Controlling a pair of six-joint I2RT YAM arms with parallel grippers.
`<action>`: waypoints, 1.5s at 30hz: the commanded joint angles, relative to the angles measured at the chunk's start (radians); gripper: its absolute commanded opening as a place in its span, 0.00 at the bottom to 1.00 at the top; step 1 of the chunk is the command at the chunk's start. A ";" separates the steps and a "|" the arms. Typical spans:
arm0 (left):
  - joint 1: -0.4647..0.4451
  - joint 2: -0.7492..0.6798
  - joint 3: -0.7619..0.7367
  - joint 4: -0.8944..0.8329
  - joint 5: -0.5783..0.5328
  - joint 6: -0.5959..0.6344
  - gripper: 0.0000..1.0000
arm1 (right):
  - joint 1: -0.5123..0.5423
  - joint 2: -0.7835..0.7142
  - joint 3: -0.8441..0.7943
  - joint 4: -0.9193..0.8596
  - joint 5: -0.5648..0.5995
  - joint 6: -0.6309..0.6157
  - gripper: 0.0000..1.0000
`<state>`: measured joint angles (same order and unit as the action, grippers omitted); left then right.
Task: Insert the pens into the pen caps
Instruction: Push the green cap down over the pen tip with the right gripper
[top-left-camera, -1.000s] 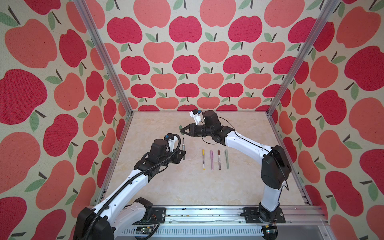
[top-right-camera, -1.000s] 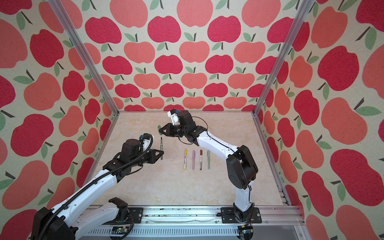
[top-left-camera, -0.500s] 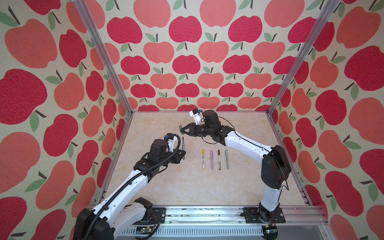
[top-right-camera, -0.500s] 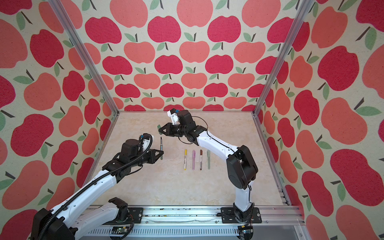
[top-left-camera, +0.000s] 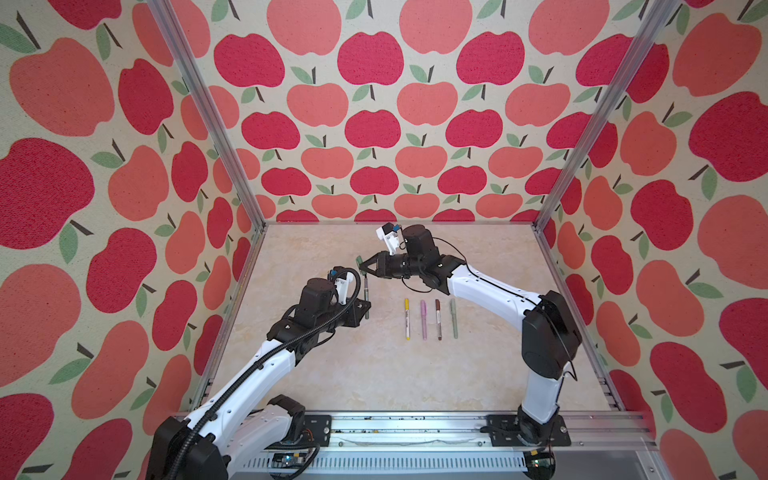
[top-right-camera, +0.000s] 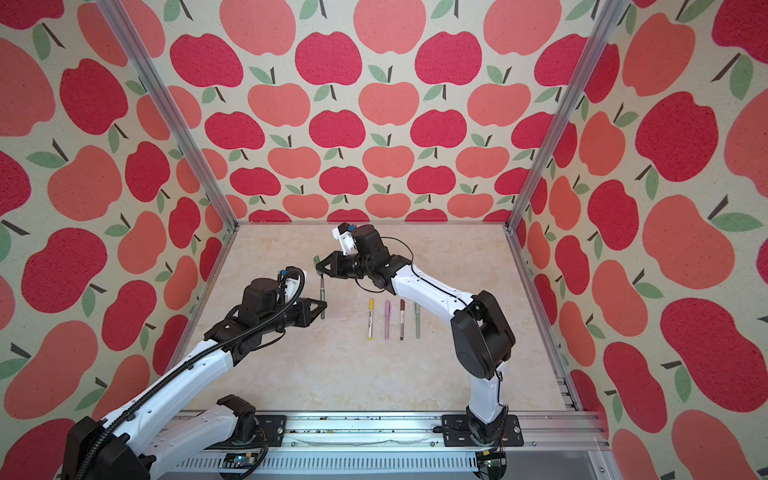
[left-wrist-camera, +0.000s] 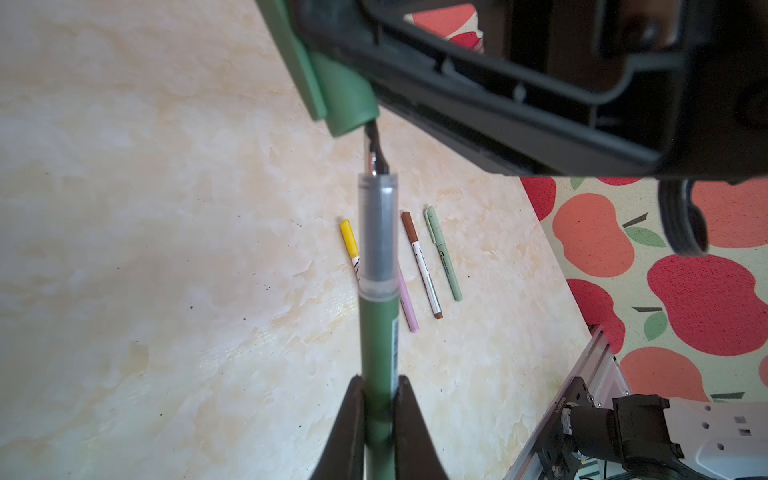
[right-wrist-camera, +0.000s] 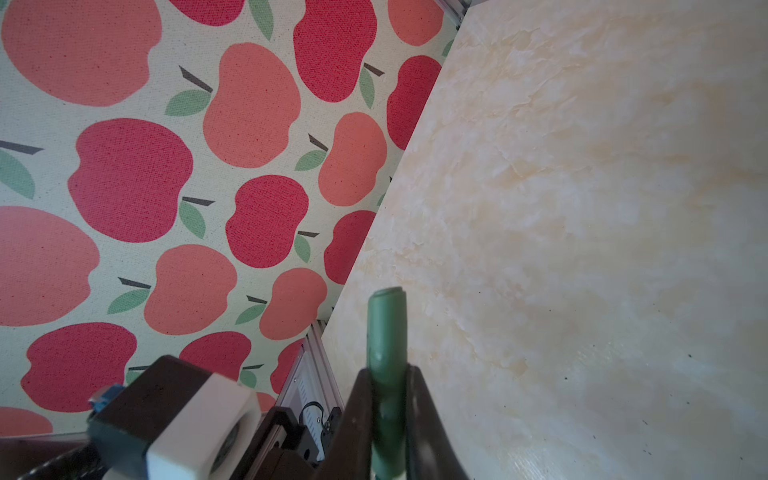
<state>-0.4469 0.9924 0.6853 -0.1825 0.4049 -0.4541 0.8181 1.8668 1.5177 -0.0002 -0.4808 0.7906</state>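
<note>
Four slim capped marker pens (top-left-camera: 424, 320) lie side by side on your marbled cream worktop (top-left-camera: 374, 374), while your left fingers (left-wrist-camera: 345, 428) clamp the dark green plastic pen (left-wrist-camera: 376, 345) and your right fingers (right-wrist-camera: 424, 415) clamp its stubby dark green cap (right-wrist-camera: 386, 328), tip just at the mouth.

Four capped pens (top-left-camera: 424, 320), one uncapped green pen (left-wrist-camera: 376, 332), one dark green cap (left-wrist-camera: 345, 95)

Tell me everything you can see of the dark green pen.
The dark green pen is slim and plastic-looking, with a green barrel bearing a small label, a clear grey section and a fine dark tip. It is uncapped and held in the air, with the left end effector clamped on its barrel. Its tip meets the mouth of the cap in the right end effector.
</note>
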 joint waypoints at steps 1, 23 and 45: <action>0.007 -0.017 -0.007 0.011 -0.007 -0.003 0.00 | 0.004 -0.024 -0.018 0.003 0.008 -0.013 0.05; 0.024 -0.023 -0.018 0.026 -0.007 -0.021 0.00 | 0.021 -0.064 -0.044 0.007 0.015 -0.016 0.05; 0.028 -0.043 -0.018 0.043 -0.008 -0.041 0.00 | 0.075 -0.069 -0.195 0.258 0.045 0.026 0.05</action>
<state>-0.4274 0.9737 0.6662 -0.1921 0.4099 -0.4839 0.8631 1.8122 1.3529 0.2199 -0.4137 0.7986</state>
